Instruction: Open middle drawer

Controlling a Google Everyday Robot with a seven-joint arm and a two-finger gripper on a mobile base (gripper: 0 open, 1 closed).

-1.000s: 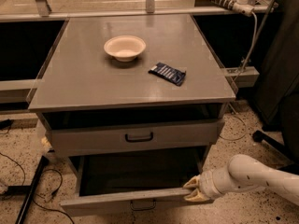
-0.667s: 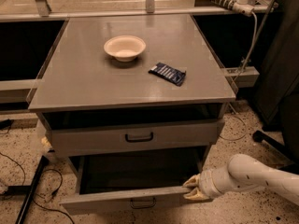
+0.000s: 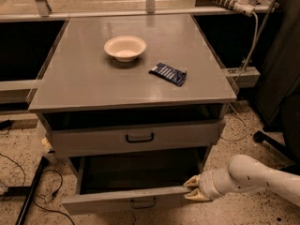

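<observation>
The middle drawer [image 3: 126,199] is a grey flat-fronted drawer with a small black bar handle [image 3: 143,203]. It stands pulled well out of the cabinet, and its dark inside shows empty. My gripper [image 3: 193,189] is at the right end of the drawer's front. Its pale fingers [image 3: 191,182] sit above and below the front's top edge and are opening. The white arm [image 3: 253,177] comes in from the lower right. The drawer above [image 3: 136,138] has its own black handle and sits a little out, with a dark gap over it.
A white bowl [image 3: 125,47] and a dark blue snack packet [image 3: 168,73] lie on the grey cabinet top [image 3: 84,78]. Cables and a black stand leg [image 3: 30,191] lie on the speckled floor at the left. A chair base [image 3: 272,142] is at the right.
</observation>
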